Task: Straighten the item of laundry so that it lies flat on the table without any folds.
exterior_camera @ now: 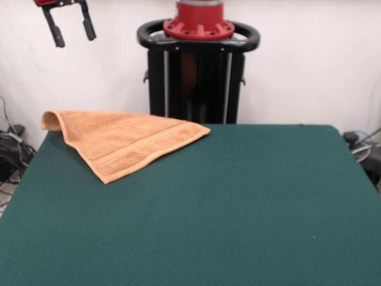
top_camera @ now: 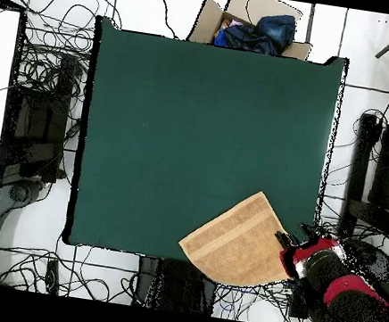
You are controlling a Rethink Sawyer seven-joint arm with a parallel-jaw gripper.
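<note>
**One towel at the far-left corner, pincer raised and empty**

One orange-tan towel lies at the far-left corner of the green worktop in the front view; it is angled, one corner pointing toward the near side, another reaching right toward the black pedestal; its far-left corner curls up at the worktop's edge, and a woven band runs along its near-right edge. Seen from overhead, the towel sits at the lower-right corner of the worktop, part of it overhanging the edge. The pincer hangs high above the towel's left end, its two black fingers spread wide and holding nothing; overhead, the red and black arm sits just right of the towel. Beyond the worktop's far side overhead, a cardboard box holds dark blue cloth; cables litter the floor.
</note>
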